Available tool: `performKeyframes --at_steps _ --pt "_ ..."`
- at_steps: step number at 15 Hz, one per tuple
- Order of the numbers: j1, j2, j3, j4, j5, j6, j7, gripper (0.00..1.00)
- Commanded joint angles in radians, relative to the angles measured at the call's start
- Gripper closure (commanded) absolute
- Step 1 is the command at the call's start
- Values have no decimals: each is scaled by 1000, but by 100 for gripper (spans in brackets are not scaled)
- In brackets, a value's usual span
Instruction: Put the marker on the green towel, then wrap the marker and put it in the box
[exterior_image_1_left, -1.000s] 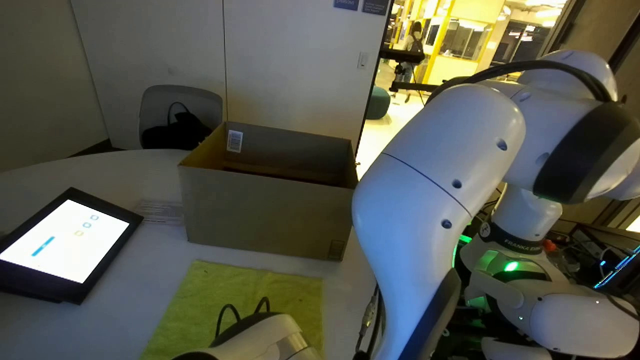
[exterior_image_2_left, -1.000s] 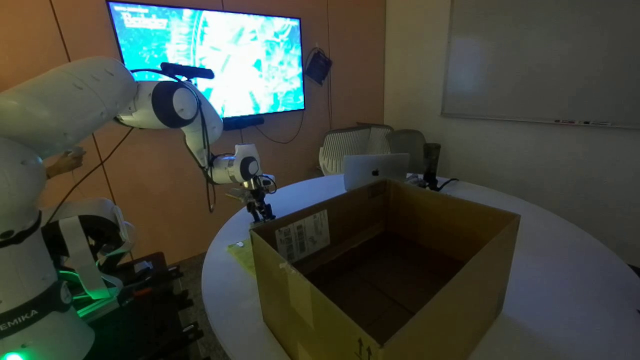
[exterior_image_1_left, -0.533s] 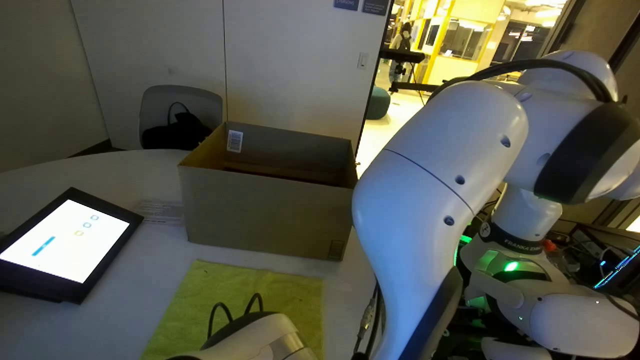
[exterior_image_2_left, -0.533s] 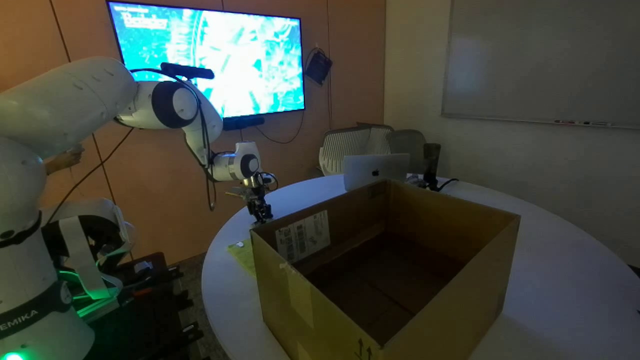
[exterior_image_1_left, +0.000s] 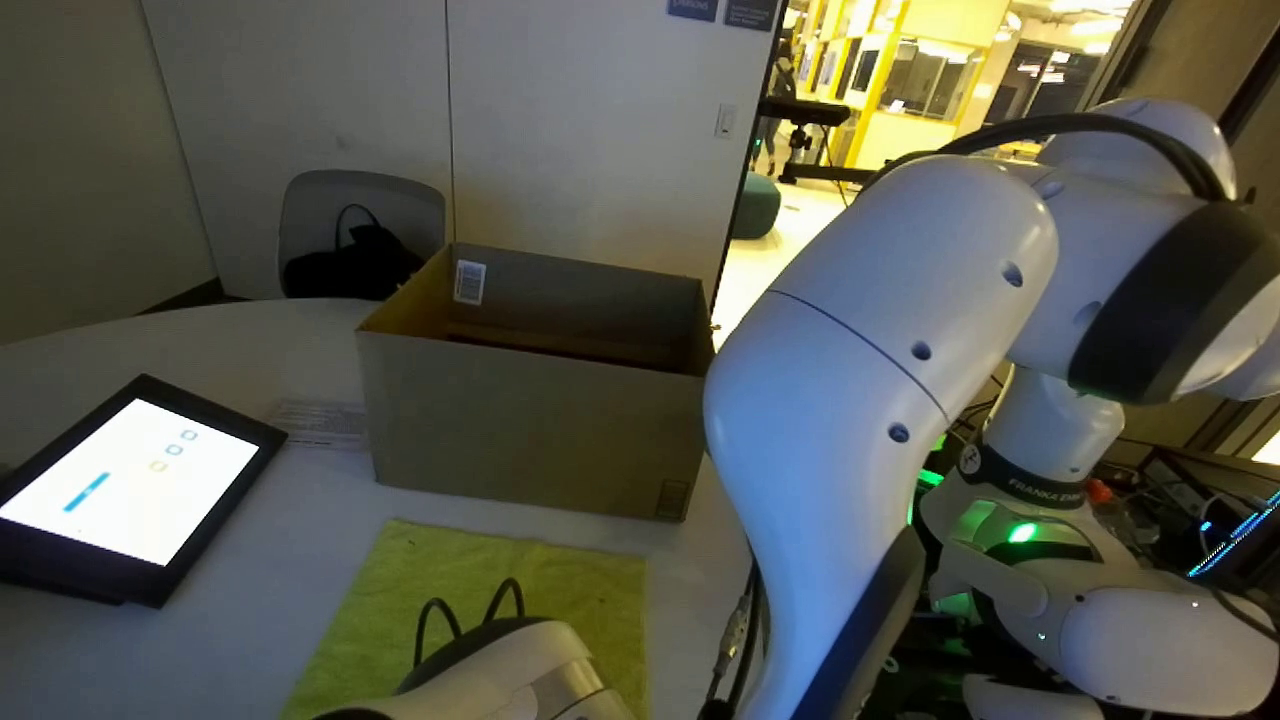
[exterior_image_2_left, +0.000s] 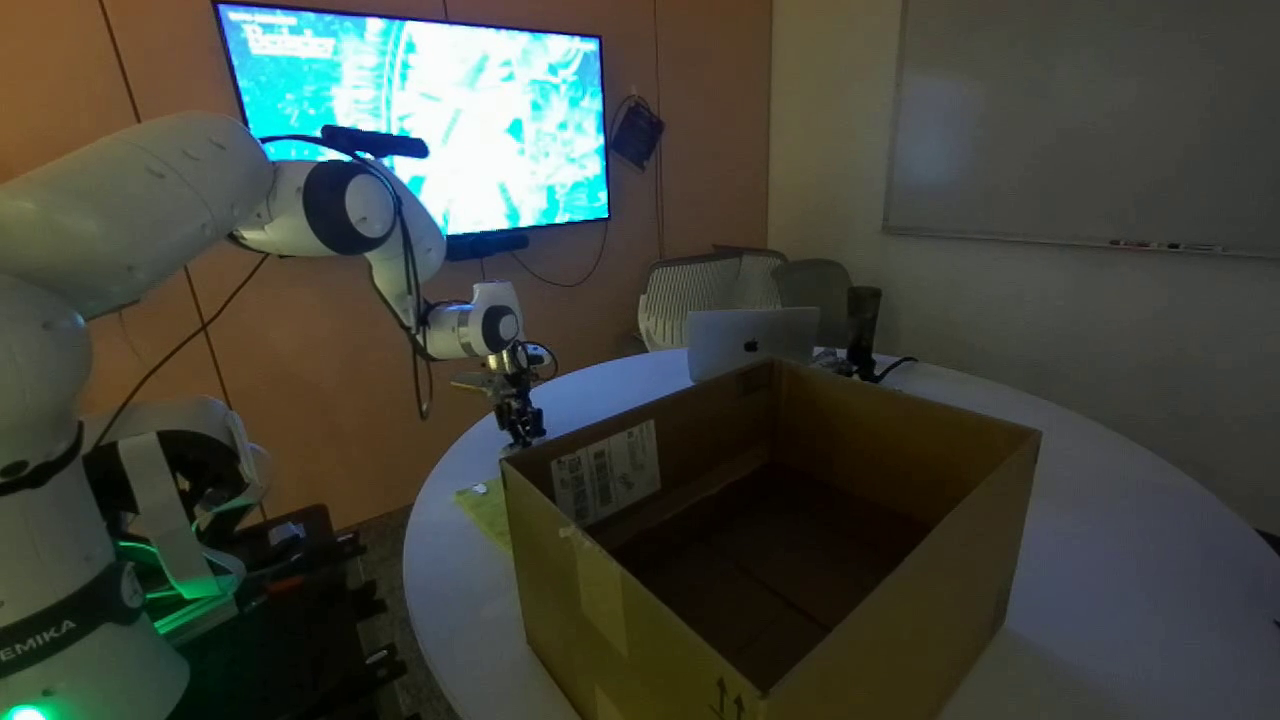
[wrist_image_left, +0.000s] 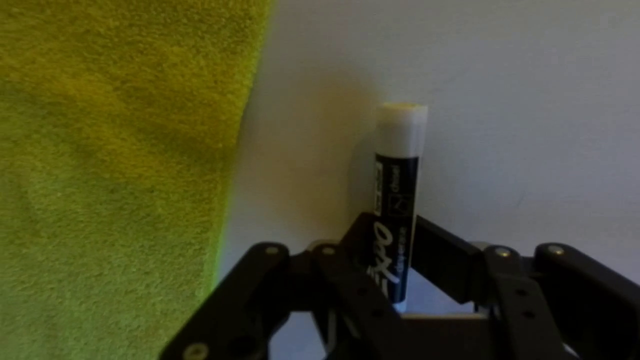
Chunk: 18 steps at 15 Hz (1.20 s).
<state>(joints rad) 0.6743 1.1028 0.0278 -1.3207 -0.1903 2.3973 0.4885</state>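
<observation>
White tabletop (wrist_image_left: 300, 100) separates marker (wrist_image_left: 397, 200) from towel (wrist_image_left: 115, 175) edge.

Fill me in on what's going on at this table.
A robot arm has a marker pinched in its gripper, beside the green towel rather than over it. Whether the marker touches the white table I can't tell. The part of the towel in view lies spread out, and the open cardboard box stands near it. The marker has yet to be laid on the towel, wrapped and boxed.
</observation>
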Motion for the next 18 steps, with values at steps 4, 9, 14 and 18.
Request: performKeyframes --at_steps 4,9,14,18 --pt "-57 -139 -17 -157 8 10 7 95" --pt "-104 -216 -55 -299 11 22 36 95" --pt "-108 -226 -123 -372 -21 16 104 95" --pt "-106 -215 -164 -391 -60 28 132 95"
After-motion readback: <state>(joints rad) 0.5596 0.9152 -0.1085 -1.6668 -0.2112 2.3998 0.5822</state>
